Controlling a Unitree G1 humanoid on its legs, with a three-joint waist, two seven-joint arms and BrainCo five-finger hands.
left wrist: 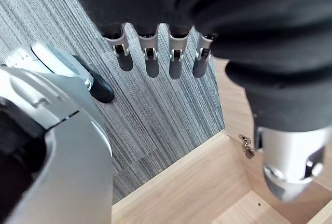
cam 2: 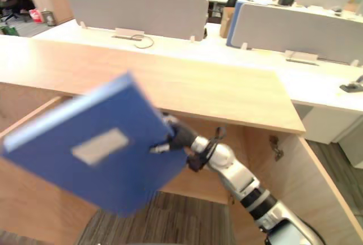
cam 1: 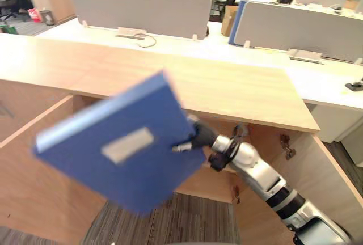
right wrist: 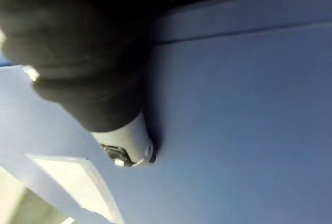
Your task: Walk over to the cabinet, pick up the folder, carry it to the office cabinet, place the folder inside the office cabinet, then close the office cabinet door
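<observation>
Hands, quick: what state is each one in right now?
Left hand: open, holding nothing.
Right hand: closed on the blue folder.

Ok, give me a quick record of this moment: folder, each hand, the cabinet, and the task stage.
folder: blue folder, tilted, held in the air before the cabinet opening, pale label facing the camera
right hand: right hand pinches the folder's edge with its thumb
left hand: left hand with fingers straight, idle above the carpet
cabinet: office cabinet open, left door and right door swung outward
stage: folder not yet inside
</observation>
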